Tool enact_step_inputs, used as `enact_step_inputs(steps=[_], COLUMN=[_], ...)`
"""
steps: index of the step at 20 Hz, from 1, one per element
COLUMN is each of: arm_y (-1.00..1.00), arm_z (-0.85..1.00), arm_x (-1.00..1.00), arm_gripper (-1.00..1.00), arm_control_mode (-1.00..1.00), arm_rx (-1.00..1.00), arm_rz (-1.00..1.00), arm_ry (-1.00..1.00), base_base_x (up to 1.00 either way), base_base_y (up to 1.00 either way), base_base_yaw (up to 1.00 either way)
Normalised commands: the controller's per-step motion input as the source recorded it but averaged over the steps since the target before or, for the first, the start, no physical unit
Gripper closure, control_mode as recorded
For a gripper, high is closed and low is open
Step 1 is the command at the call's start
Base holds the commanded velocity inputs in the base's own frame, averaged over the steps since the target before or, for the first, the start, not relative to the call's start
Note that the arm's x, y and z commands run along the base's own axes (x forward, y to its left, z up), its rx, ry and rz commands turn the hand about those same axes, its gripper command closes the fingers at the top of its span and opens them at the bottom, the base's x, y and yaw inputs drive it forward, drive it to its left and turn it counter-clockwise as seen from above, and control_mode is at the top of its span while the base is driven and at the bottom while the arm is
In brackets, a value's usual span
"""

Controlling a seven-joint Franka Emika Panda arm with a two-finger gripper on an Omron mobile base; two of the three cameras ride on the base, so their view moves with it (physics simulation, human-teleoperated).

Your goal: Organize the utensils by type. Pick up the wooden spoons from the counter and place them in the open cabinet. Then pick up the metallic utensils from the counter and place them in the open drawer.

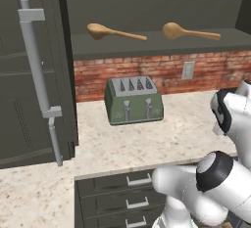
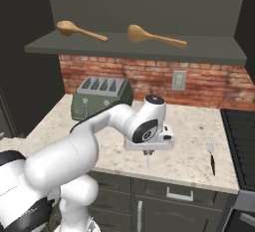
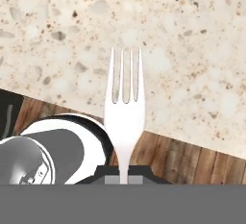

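We are pinching a silvery fork (image 3: 124, 117) between our closed fingers (image 3: 137, 173), its four tines pointing away over the speckled beige counter (image 3: 192, 50). In the right base view our gripper (image 2: 148, 152) is hanging above the counter's near edge with the thin fork dangling beneath it. To the right, near the black stovetop (image 2: 241, 131), a second fork with a dark handle (image 2: 211, 155) is lying flat. Far left of us, a green four-slot toaster (image 2: 99, 94) is standing against the red brick wall (image 2: 149, 79). Above, two wooden spoons, the left (image 1: 113, 32) and the right (image 1: 188, 32), are resting apart on the cabinet (image 1: 147, 46) shelf, beside a tall dark door (image 1: 29, 75) with a long silver bar handle (image 1: 37, 70).
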Motion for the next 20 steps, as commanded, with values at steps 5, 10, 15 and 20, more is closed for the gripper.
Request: enact_step_inputs(steps=[5, 10, 15, 20], arm_y=[0.34, 0.2, 0.03, 0.07], arm_z=[0.51, 0.5, 0.33, 0.16], arm_x=[-0.05, -0.02, -0.02, -0.02], arm_gripper=[1.0, 1.0, 1.0, 1.0], arm_control_mode=[-1.0, -1.0, -1.0, -1.0], arm_rx=[-0.04, -0.07, -0.03, 0.0], arm_rz=[0.06, 0.08, 0.11, 0.14], arm_ry=[-0.07, -0.01, 0.0, -0.06], base_base_x=[0.0, 0.0, 0.0, 0.0], base_base_y=[0.0, 0.0, 0.0, 0.0], base_base_yaw=[0.0, 0.0, 0.0, 0.0])
